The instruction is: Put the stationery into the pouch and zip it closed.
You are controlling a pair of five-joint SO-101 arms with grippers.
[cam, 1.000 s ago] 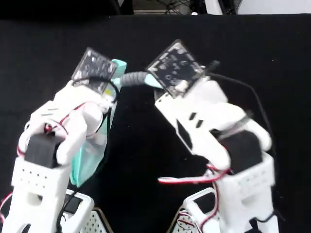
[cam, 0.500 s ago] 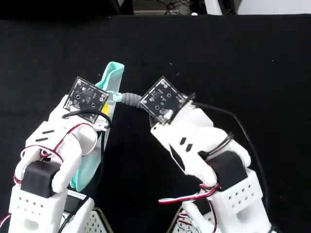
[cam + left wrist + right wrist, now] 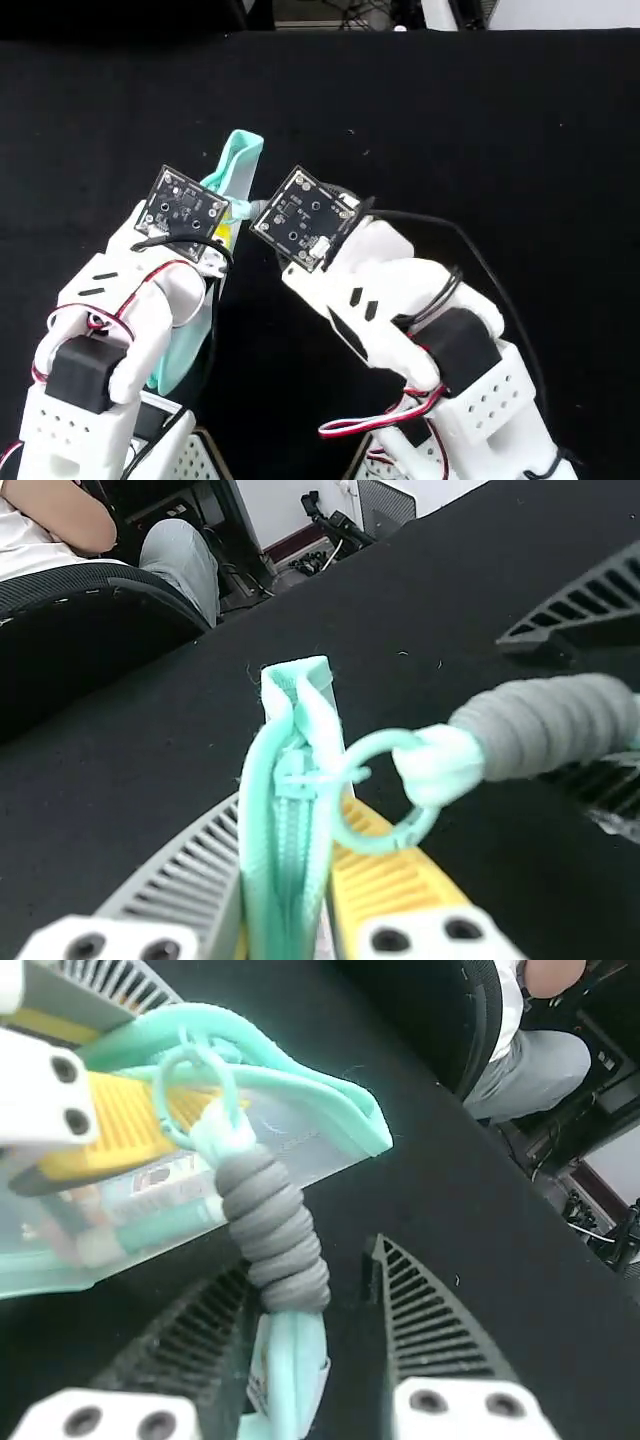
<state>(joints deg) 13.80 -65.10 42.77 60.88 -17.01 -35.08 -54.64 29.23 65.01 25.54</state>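
Standing on edge left of centre in the high view, the mint-green zip pouch (image 3: 236, 158) runs its long axis from the upper middle of the frame down toward the lower left. The left gripper (image 3: 290, 860) is clamped across its sides, one finger on each flank. Near the upper end sits the zip slider (image 3: 298, 778); from it the round mint ring (image 3: 385, 800) and the grey ribbed pull (image 3: 280, 1240) lead off to the right, crosswise to the zip line, into the right gripper (image 3: 308, 1258), whose fingers are open around that pull. Through the clear side the stationery (image 3: 110, 1215) shows inside. Any draw, I judge, must follow the pouch's length, not go sideways
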